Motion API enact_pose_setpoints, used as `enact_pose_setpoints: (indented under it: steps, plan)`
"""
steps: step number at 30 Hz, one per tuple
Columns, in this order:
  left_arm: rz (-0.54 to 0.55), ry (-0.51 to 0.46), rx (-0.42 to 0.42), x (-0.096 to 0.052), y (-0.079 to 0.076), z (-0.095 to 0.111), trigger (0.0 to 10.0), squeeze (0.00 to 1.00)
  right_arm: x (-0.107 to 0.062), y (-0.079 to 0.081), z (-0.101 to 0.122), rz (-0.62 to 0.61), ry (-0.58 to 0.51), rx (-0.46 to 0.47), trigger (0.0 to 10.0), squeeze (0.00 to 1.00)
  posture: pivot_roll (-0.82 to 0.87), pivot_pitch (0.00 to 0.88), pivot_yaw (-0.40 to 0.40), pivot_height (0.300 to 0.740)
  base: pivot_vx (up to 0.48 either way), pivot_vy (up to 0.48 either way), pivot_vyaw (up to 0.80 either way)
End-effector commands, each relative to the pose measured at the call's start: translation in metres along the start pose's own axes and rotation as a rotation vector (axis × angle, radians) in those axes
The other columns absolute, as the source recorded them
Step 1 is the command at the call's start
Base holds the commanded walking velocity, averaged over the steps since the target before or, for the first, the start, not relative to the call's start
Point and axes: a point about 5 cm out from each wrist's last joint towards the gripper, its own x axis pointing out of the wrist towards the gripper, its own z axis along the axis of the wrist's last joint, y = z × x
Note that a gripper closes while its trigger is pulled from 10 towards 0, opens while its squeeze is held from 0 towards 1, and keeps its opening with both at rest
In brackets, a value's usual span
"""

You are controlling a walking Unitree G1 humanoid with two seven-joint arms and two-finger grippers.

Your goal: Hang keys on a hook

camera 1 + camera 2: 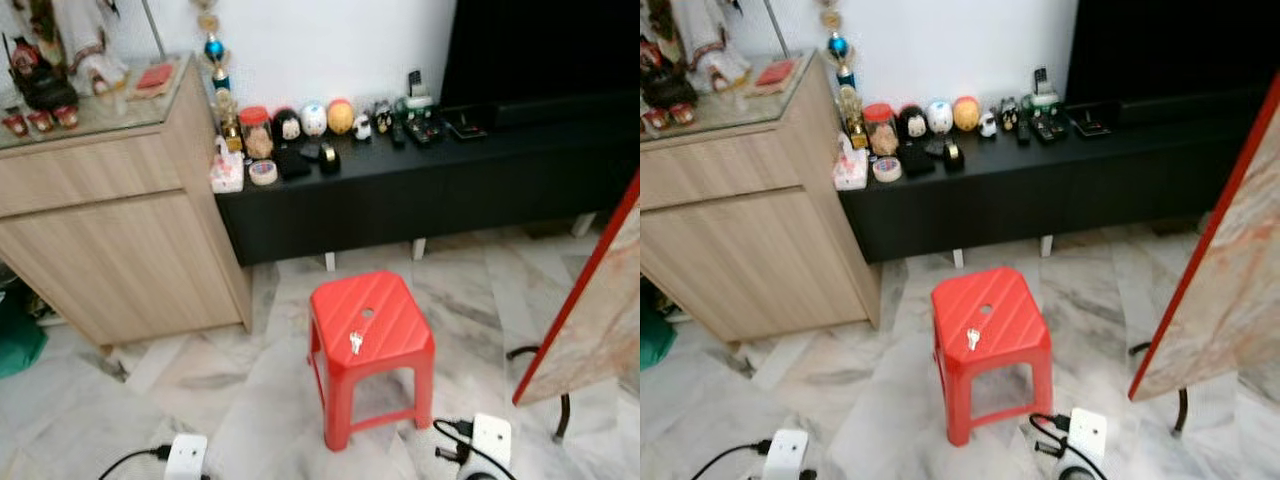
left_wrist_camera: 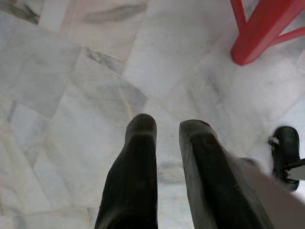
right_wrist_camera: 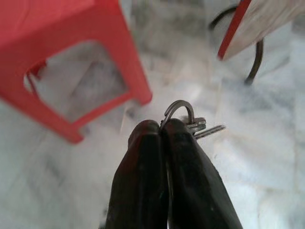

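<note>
Item, left to right: pale wood-grain cabinet [image 1: 120,240]; long matt black counter [image 1: 420,185] crowded with small ornaments; left claw [image 2: 167,131], its black fingers slightly parted and empty over veined grey-white marble floor [image 2: 71,95]; ribbed glossy red plastic stool [image 1: 370,325] carrying a small silvery key [image 1: 355,343]; right claw [image 3: 161,131] shut on a thin metal key ring with keys [image 3: 188,119]. Risk, as judged: the ring is pinched only at its edge, so a jolt could slide the smooth wire free onto hard marble, and no hook can be made out.

A small silver key [image 1: 355,343] lies flat on the red stool [image 1: 400,320]; a second key ring [image 3: 183,114] sticks out from the right tool's [image 3: 161,128] closed tips.
</note>
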Motion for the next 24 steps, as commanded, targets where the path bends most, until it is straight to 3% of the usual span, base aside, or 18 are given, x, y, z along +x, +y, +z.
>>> enact_pose_setpoints:
  steps: [1, 24]
  plan:
    - [0.018, 0.037, 0.024, -0.002, 0.007, -0.007, 10.0, 0.0, 0.001, 0.008, 0.006, 0.021, -0.026, 0.006, 10.0, 0.0, -0.08, 0.0, 0.055, 0.74, 0.0, -0.36, 0.0]
    - [0.03, 0.041, 0.019, 0.0, 0.013, -0.002, 10.0, 0.0, 0.005, 0.012, 0.023, 0.022, -0.073, 0.017, 10.0, 0.0, -0.05, 0.0, 0.04, 0.74, 0.0, -0.363, 0.0]
